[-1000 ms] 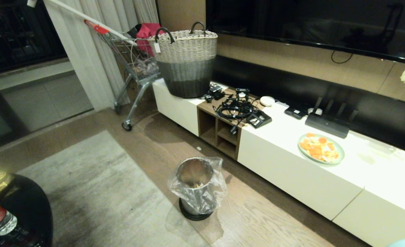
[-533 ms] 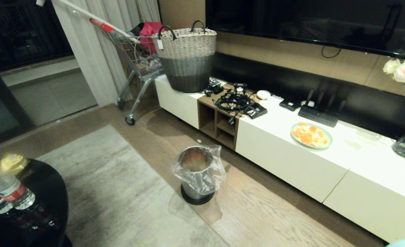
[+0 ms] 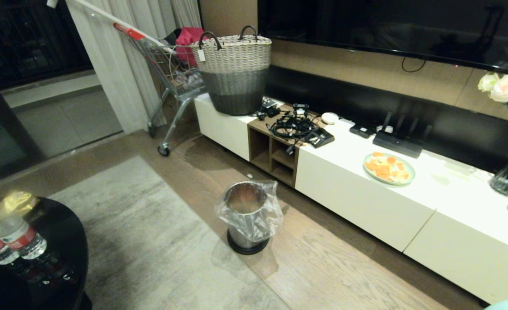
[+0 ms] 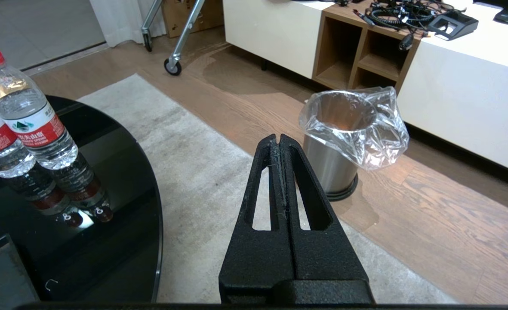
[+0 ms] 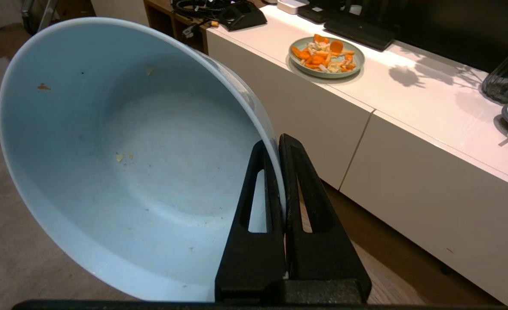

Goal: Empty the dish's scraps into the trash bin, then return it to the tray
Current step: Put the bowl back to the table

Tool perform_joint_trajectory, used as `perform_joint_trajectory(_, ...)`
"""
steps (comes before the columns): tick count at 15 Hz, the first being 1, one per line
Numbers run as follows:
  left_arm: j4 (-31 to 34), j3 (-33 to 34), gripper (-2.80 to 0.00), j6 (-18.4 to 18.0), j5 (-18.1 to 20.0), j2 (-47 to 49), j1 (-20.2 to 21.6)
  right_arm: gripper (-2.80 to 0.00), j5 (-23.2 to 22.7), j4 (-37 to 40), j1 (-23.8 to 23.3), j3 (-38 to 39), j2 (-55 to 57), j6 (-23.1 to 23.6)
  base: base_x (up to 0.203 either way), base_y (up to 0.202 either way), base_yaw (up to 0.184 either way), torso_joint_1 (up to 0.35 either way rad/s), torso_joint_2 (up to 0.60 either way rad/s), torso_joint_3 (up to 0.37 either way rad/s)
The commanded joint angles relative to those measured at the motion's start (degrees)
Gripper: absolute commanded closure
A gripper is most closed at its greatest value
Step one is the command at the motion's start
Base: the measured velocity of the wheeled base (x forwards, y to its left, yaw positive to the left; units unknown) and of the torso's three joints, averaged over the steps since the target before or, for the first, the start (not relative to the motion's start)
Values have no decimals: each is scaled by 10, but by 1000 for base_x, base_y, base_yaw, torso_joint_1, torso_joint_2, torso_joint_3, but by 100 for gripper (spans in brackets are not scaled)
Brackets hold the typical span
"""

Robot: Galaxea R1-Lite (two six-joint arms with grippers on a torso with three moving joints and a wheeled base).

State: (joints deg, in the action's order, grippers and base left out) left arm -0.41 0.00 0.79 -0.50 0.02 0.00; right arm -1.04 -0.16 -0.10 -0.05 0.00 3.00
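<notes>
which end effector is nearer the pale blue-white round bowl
Right. The right end effector is shut on the rim of the pale blue-white round bowl. The left end effector is shut and empty, with no bowl in its view.

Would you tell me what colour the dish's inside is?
Pale bluish-white inside the dish, clearest in the right wrist view.

The left end effector (image 4: pixel 279 140) is held closed and empty. The right end effector (image 5: pixel 278 148) is clamped, apparently, on a rim.
</notes>
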Motion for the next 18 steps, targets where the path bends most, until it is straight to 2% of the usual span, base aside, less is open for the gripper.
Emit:
perform_joint_trajectory(1, 0, 0, 0, 1, 0, 0, 0, 0, 0, 0, 0, 0, 0, 0, 0, 0, 0, 0, 0, 0)
perform_joint_trajectory(11, 0, 0, 0, 1, 0, 0, 0, 0, 0, 0, 0, 0, 0, -1, 0, 0, 0, 0, 0, 0)
perform_joint_trajectory(18, 0, 0, 0, 1, 0, 0, 0, 0, 0, 0, 0, 0, 0, -4, 1, -10, 153, 3, 1, 2)
